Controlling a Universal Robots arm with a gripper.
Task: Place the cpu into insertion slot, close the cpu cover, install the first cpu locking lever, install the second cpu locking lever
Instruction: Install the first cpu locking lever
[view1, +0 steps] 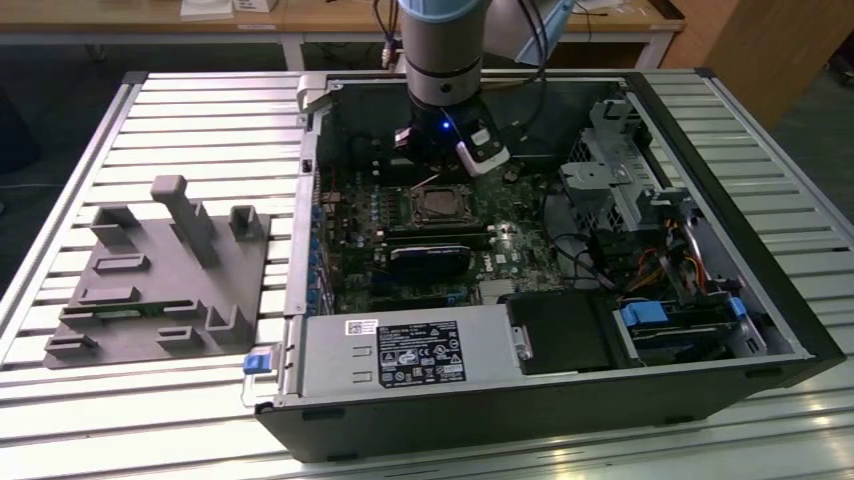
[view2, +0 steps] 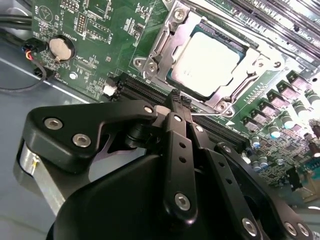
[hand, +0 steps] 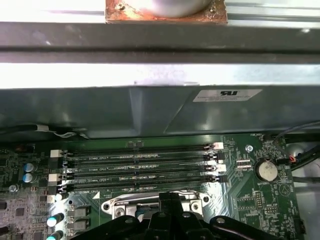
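Chip (view2: 207, 57) sits in the socket (view1: 437, 206), cover (view2: 243, 80) down. My claw (view2: 176, 98), pinched shut and empty, hovers just beside it. I judge it's lever work, needing a steady push.

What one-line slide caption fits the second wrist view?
Closed gripper poised beside the metal cover, which lies flat around the chip on the green board.

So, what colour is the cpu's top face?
The cpu has a dull silver-grey top of plain, unpatterned metal. It shows best in the second wrist view.
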